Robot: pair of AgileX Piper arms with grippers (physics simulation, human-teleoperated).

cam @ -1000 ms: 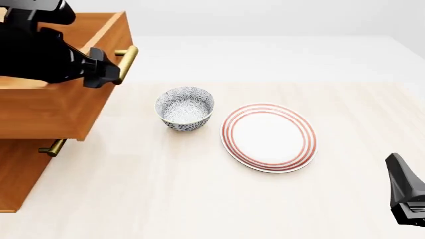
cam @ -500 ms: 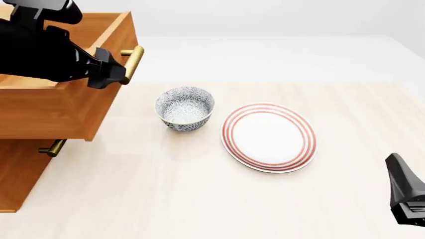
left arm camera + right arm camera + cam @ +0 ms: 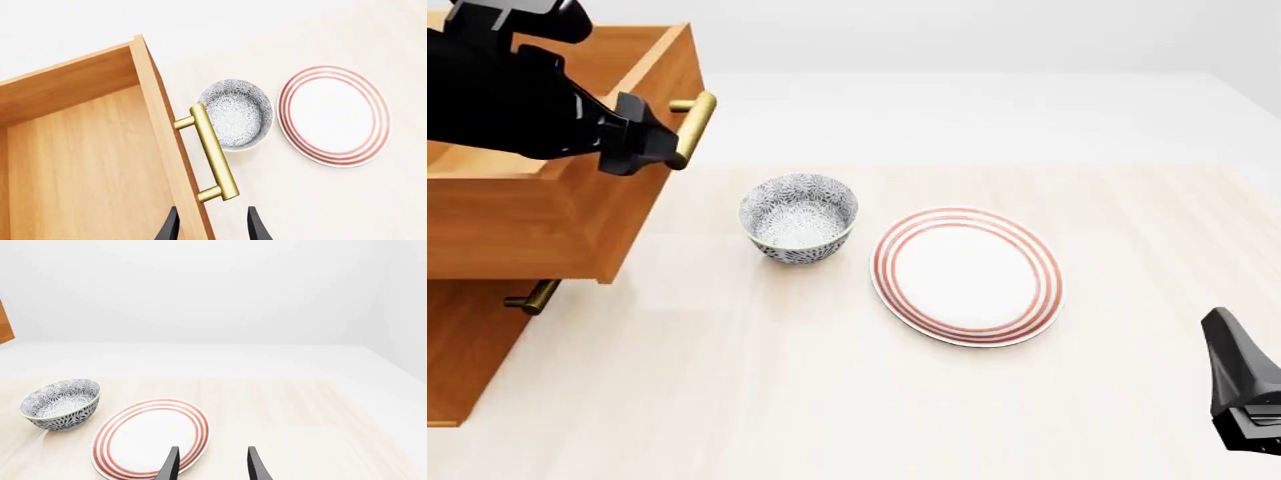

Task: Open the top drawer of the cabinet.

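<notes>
The top drawer (image 3: pixel 534 225) stands pulled well out of the cabinet (image 3: pixel 461 360) at the left, its plain wood inside (image 3: pixel 80 165) showing. Its brass bar handle (image 3: pixel 691 125) (image 3: pixel 213 152) is free. My left gripper (image 3: pixel 651 148) hovers just behind that handle, open; in the left wrist view its fingertips (image 3: pixel 172 225) sit apart, with the handle's near end just beyond them. At the table's near right edge my right gripper (image 3: pixel 1236 375) rests open with nothing between its fingers (image 3: pixel 171 464).
A blue-patterned bowl (image 3: pixel 799 217) sits on the table just right of the open drawer. A white plate (image 3: pixel 966 275) with red rings lies beside it. A lower drawer's brass handle (image 3: pixel 531 297) pokes out under the open drawer.
The drawer slid a little farther out between the earliest frame and half a second ago. Since then it has stayed put, and my left gripper has shifted slightly back off the handle.
</notes>
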